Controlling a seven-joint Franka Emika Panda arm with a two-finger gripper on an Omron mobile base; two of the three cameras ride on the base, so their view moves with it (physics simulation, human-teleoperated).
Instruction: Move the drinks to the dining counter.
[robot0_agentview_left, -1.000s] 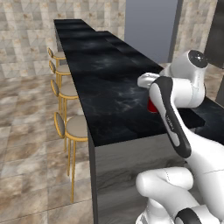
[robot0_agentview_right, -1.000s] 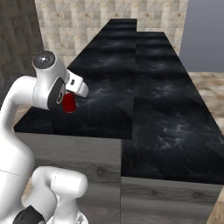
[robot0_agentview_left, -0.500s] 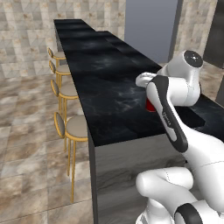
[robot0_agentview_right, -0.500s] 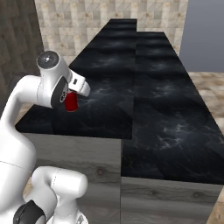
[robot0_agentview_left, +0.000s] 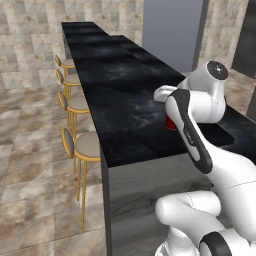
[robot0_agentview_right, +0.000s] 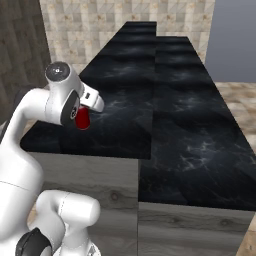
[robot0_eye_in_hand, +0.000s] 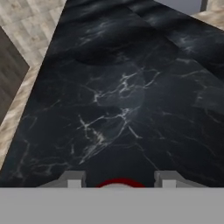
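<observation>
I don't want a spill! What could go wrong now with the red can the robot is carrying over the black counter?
The red can sits between the gripper fingers, seemingly above the higher level of the counter. It could topple if released before touching down. It also hangs near the counter's front edge, so a sloppy drop might send it rolling to the floor.

Beige and grey stone-tile walls (robot0_agentview_left: 30, 35) at the back, above a mottled tile floor (robot0_agentview_left: 30, 165) in brown and tan. Four gold-framed stools (robot0_agentview_left: 85, 150) with pale round seats lined up in a row. Further back, a tall plain grey-blue panel (robot0_agentview_left: 172, 30), and dark wood panelling (robot0_agentview_right: 20, 55) off to one side.
</observation>
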